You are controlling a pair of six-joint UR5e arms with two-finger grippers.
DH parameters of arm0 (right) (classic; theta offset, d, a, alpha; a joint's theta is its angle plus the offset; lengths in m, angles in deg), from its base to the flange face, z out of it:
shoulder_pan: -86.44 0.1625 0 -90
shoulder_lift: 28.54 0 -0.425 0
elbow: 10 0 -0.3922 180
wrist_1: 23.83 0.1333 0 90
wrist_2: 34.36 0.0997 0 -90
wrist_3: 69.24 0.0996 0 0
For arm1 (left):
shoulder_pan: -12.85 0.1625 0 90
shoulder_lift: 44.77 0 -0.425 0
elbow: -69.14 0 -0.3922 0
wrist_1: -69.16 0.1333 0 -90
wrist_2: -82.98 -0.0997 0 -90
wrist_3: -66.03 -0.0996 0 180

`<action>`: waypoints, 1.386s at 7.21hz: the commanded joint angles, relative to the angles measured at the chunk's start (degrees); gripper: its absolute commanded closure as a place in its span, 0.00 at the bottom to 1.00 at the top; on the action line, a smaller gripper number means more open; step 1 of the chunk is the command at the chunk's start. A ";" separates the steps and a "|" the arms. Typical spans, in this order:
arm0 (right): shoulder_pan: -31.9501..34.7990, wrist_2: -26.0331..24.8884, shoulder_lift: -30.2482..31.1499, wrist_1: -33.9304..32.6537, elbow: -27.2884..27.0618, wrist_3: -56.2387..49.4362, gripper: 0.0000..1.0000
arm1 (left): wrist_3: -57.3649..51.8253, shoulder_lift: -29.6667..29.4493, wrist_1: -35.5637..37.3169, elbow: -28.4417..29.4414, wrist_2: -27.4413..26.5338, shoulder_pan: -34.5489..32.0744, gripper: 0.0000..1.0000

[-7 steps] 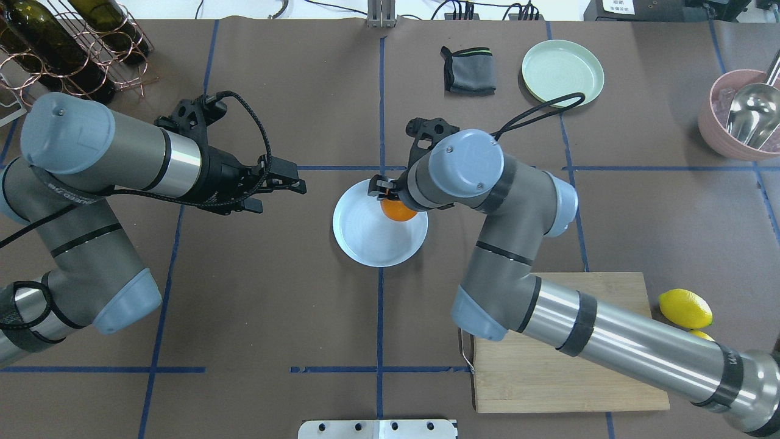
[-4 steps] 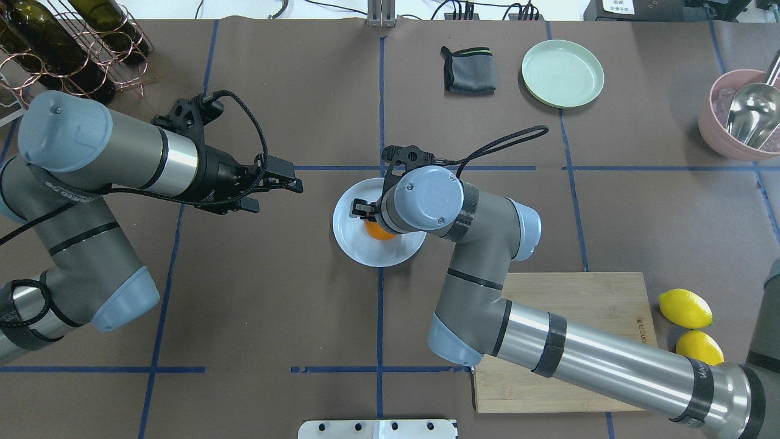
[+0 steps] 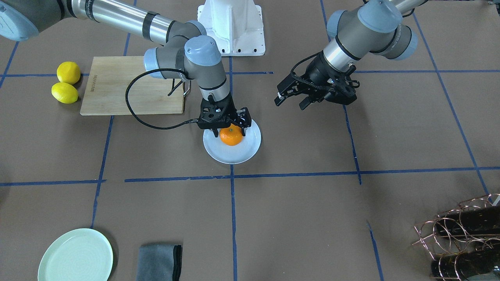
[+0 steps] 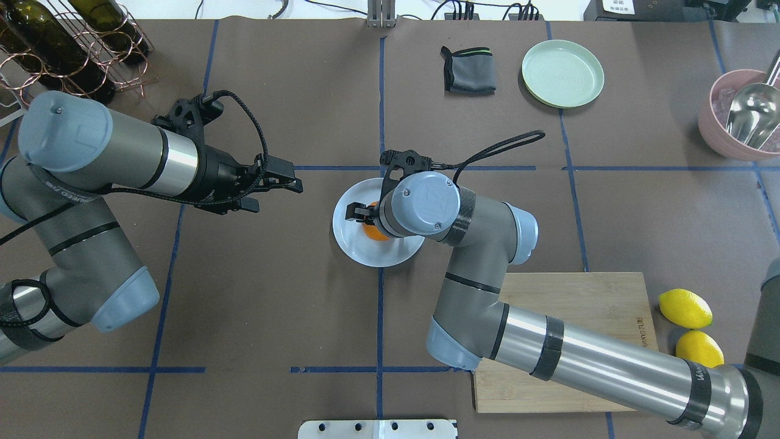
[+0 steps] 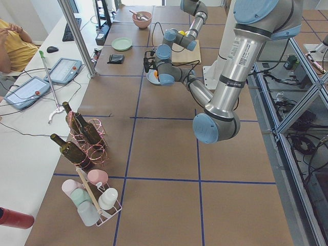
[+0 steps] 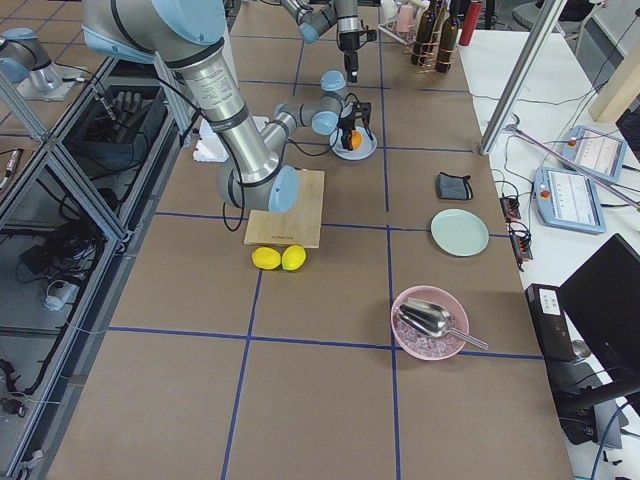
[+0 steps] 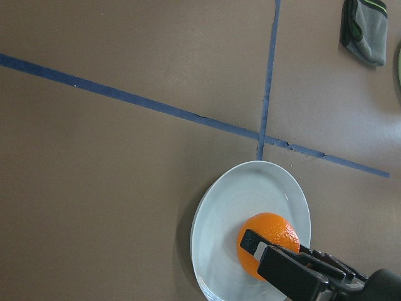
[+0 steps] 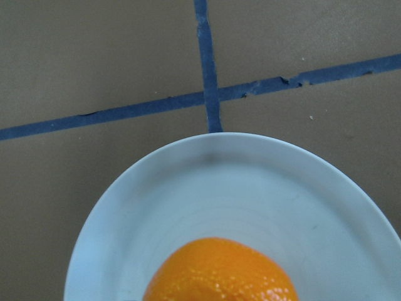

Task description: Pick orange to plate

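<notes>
The orange (image 3: 231,136) sits in the middle of the pale bluish-white plate (image 3: 235,157) at the table's centre. My right gripper (image 3: 229,131) points straight down over it, opening around the orange with a finger on either side. From overhead the right wrist covers most of the orange (image 4: 373,232) and part of the plate (image 4: 351,239). The right wrist view shows the orange's top (image 8: 219,273), much of the plate and the table beyond. My left gripper (image 3: 290,101) hovers open and holds nothing, off to the plate's side; its camera sees the orange (image 7: 276,231) on the plate (image 7: 219,232).
A wooden cutting board (image 3: 133,86) lies beside two lemons (image 3: 64,93). A mint-green plate (image 3: 76,255) and a folded grey cloth (image 3: 158,261) lie on the operators' side. A wire rack with wine bottles (image 3: 461,234) and a pink bowl with a metal scoop (image 4: 740,116) stand at the table's corners.
My right gripper carried the orange from the plate's rim to above its middle, then sank slightly. The left arm barely moved.
</notes>
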 commanded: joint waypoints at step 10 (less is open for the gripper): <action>46.10 40.86 34.18 -7.30 -22.41 -44.53 0.00 | -60.95 24.13 1.48 -0.03 10.25 -26.81 0.00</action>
